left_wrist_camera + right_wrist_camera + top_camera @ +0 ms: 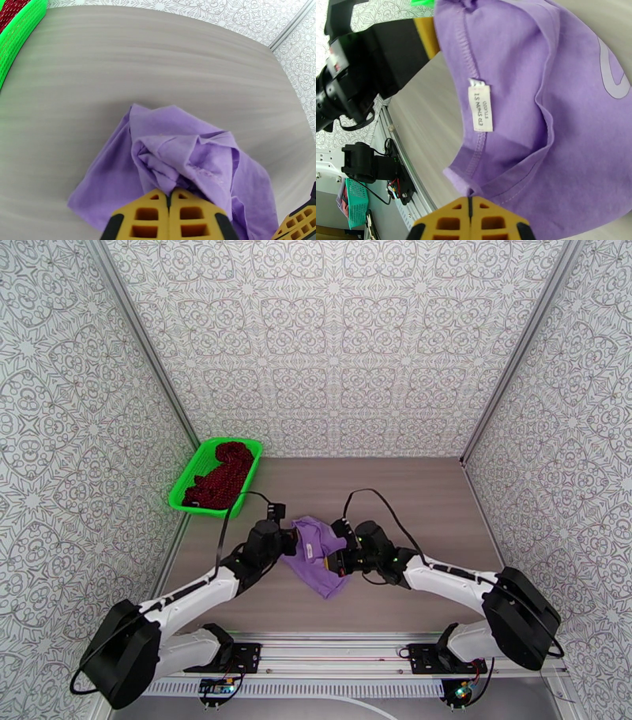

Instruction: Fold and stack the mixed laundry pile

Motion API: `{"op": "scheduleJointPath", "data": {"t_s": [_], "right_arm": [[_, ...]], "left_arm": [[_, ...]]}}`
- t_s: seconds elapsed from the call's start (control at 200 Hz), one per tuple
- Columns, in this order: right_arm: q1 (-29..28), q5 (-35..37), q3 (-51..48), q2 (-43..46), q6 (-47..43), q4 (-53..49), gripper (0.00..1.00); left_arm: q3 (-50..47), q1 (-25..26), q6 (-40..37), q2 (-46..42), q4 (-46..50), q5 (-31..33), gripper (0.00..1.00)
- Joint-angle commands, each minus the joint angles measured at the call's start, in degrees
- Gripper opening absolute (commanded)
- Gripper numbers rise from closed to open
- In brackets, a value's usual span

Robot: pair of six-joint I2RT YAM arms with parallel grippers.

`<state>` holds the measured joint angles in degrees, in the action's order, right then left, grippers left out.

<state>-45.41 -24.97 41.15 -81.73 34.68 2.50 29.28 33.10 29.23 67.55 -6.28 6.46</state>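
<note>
Top view: both arms reach forward and inward from the near edge, forearms low, wrists almost meeting over the grey wood-grain table. L gripper and R gripper flank the tee, which is bunched between them, front-middle of the table.

L wrist view: L gripper has 2 yellow ribbed fingers pressed together, pinching a fold of the tee. Cloth is soft, lavender, crumpled.

R wrist view: R gripper is closed too, nipping a stitched edge of the tee. White label hangs under a seam.

Red speckled garment lies heaped in the green mesh basket, far-left corner.
</note>
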Motion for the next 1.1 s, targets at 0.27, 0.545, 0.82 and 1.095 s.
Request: {"op": "scheduleJointPath", "data": {"t_s": [0.27,0.545,0.82,1.095], "right_arm": [[-3.41,1.97,-3.42,-6.79,1.00,1.85,0.09],[-5.09,2.66,-5.43,-3.47,0.29,-2.78,0.22],[-4.96,7.98,-0.56,6.37,-3.99,-17.36,0.38],[0.68,7.95,15.79,0.13,-8.57,-23.69,0.38]], "left_arm": [[-9.64,0.47,7.42,-0.36,-0.76,6.37,0.99],[-6.32,0.41,7.16,-12.66,13.80,7.50,1.00],[-2.27,-2.78,7.84,-22.39,27.80,2.89,0.99],[4.00,-14.00,10.36,-4.75,17.86,-16.08,0.83]]}}
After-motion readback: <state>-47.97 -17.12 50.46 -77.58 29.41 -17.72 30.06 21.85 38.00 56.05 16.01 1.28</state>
